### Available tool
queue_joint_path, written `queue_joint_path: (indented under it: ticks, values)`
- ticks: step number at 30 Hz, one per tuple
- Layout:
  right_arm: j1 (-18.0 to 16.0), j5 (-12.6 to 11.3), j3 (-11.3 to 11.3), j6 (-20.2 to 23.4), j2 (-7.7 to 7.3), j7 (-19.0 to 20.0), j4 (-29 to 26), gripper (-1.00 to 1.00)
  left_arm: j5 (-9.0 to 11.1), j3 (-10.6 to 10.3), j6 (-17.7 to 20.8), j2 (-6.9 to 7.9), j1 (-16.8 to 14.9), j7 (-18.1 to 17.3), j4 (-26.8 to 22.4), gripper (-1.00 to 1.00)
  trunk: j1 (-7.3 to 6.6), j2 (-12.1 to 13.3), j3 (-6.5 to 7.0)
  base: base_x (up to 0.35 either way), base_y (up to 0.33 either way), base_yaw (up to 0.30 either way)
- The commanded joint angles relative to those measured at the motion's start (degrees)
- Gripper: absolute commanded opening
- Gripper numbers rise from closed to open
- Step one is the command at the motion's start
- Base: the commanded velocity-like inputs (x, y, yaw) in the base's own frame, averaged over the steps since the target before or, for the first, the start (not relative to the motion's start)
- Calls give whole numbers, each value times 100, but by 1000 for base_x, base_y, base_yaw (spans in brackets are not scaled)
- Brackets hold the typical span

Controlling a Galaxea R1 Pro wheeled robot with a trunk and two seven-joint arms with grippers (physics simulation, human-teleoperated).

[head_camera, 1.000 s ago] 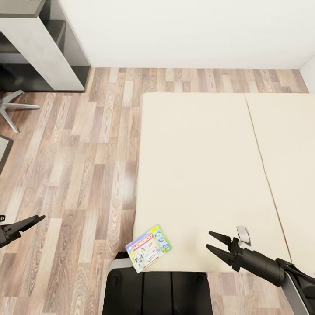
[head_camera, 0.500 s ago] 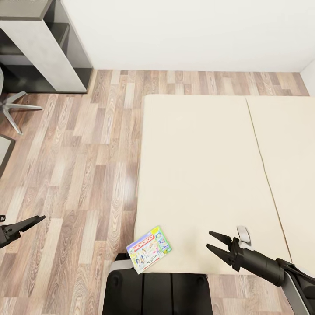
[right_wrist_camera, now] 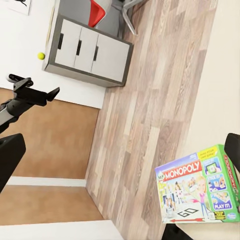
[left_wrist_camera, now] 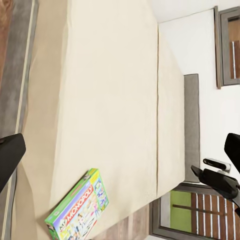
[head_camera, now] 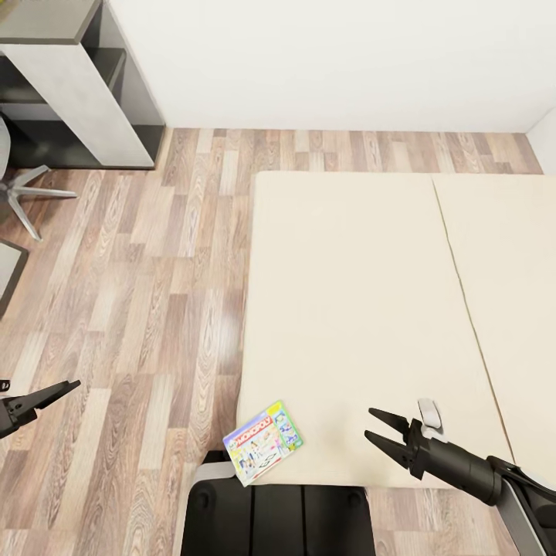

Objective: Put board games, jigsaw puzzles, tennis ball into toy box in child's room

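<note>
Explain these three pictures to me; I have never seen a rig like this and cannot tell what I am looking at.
This is a simulated two-armed robot on wheels in a bedroom. The large picture comes from a camera on its head, looking down. The black pincers are its hands: the left gripper hangs over the wood floor, and the right gripper hangs over the near edge of the cream bed. Both are open and hold nothing. A Monopoly box lies flat at the bed's near corner, partly over the edge.

The other two pictures come from cameras on the wrists, looking along each gripper's fingers, so they appear turned sideways. The left wrist view shows the bed, the Monopoly box and the right gripper. The right wrist view shows the box, the left gripper, a grey cabinet and a small yellow-green ball.
</note>
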Motion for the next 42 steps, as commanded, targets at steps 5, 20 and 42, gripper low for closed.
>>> queue_joint_path:
  ticks: [5, 20, 42]
  values:
    - [-1, -26, -1, 53, 2, 4, -1, 100, -11, 3, 46, 1, -2, -18, -1, 100, 3, -8, -3, 0, 0, 0]
    - [-1, -23, 15, 53, 8, -12, -1, 100, -17, -73, 40, 1, -2, -13, -1, 100, 3, -8, -2, -19, 0, 0]
    - [-1, -3, 26, 50, 10, -20, -1, 100, -29, -215, 40, 1, -2, -12, -1, 100, 3, -8, 137, -1, 0, 0]
